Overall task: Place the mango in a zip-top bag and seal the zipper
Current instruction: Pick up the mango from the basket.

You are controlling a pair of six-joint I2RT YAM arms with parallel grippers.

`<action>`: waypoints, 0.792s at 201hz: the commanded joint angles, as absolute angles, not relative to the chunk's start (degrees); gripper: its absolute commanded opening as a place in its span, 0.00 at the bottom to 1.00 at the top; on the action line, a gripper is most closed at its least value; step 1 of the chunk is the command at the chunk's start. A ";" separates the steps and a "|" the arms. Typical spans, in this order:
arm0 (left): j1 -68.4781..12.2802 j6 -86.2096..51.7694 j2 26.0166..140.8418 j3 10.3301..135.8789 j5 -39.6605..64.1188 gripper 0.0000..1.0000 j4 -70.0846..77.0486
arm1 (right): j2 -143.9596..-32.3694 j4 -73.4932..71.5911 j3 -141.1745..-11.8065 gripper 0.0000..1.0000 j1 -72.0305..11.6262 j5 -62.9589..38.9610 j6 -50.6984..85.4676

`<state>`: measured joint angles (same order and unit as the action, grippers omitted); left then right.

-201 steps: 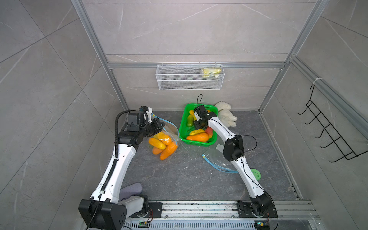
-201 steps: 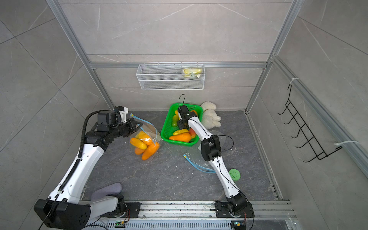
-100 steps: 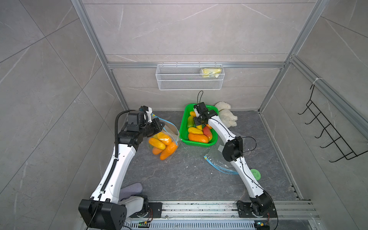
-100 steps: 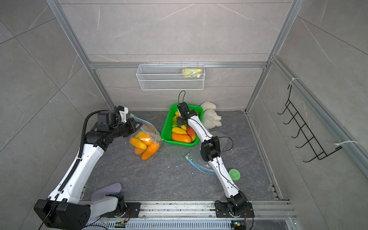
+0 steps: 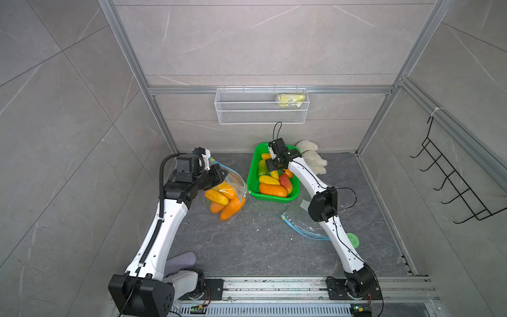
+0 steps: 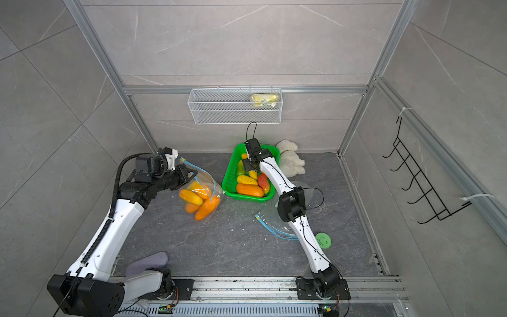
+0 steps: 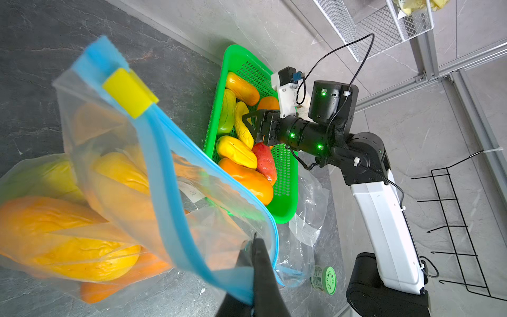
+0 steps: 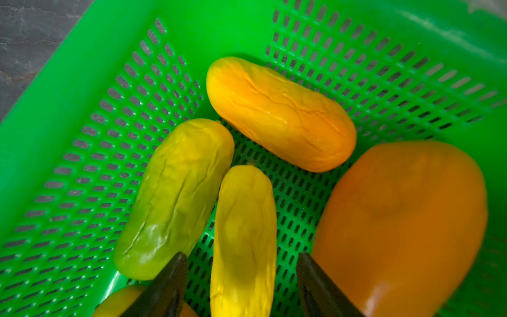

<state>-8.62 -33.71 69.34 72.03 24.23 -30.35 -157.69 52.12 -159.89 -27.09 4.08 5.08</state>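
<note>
The left gripper (image 7: pixel 253 243) is pinched together on the blue zipper edge of the bag (image 7: pixel 123 178) and holds its mouth up off the floor. The left wrist view shows only its two black fingertips; the rest is cut off at the frame's edge. The yellow slider (image 7: pixel 129 93) sits at one end of the zipper, and the mouth gapes open. Orange and yellow mangoes (image 5: pixel 220 199) lie inside the bag. They overlap behind creased plastic, so their number is hard to tell.

The right gripper (image 8: pixel 241 256) hangs inside the green basket (image 8: pixel 82 109) with its jaws apart. One jaw stands on each side of a yellow mango (image 8: pixel 244 219), with a gap showing on both sides, so it does not grip the fruit. Only the finger ends are in view, and the mango's near end runs out of the frame. Around it lie a greenish mango (image 8: pixel 175 197), an orange-yellow mango (image 8: pixel 279 112) and a big orange mango (image 8: pixel 397 233) that is blurred. In both top views the gripper covers most of the yellow mango.

A spare bag (image 5: pixel 295 219) lies flat on the floor, partly under the right arm. A white soft toy (image 5: pixel 311 157) to the right of the basket is partly hidden by that arm. The yellow thing (image 5: pixel 290 99) in the wire shelf (image 5: pixel 247 115) is too small to name. A grey lump (image 5: pixel 182 260) by the left arm's base is half covered.
</note>
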 commanded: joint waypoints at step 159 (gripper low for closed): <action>-8.35 -35.75 68.17 71.98 26.42 0.00 -27.17 | -129.46 35.38 -135.21 0.14 -30.52 0.88 8.37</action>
